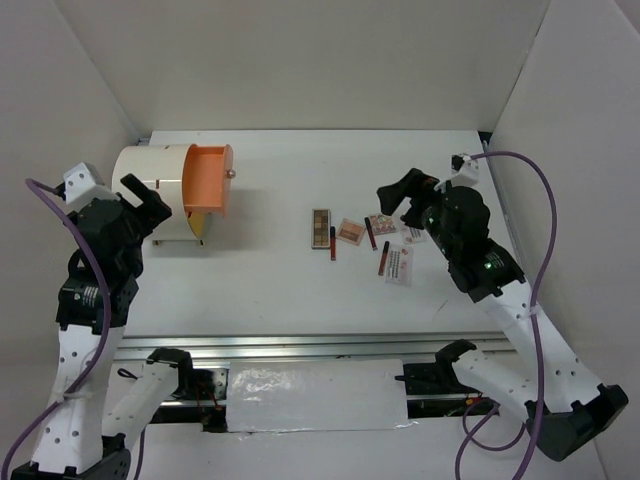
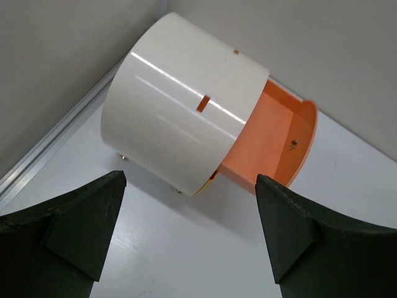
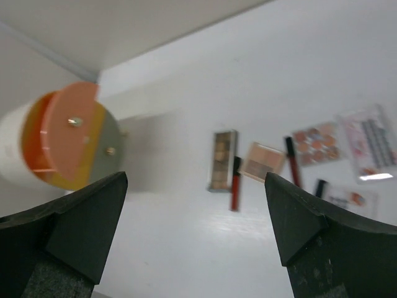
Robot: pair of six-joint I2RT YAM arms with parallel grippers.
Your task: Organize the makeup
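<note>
The makeup (image 1: 350, 232) is shown clustered on the table (image 1: 260, 290) beside the right gripper (image 1: 398, 190); it and the left gripper (image 1: 150, 203) are held wide, empty. The pieces are judged light, rigid, slick, best pinched across narrow sides.

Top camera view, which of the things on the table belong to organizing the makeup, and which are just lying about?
Belong to the job: brown eyeshadow palette; square peach palette; three dark-red lip tubes; clear-packaged cards.

Not makeup: white cylinder, its orange drawer open; silvery sheet at the near edge.
</note>
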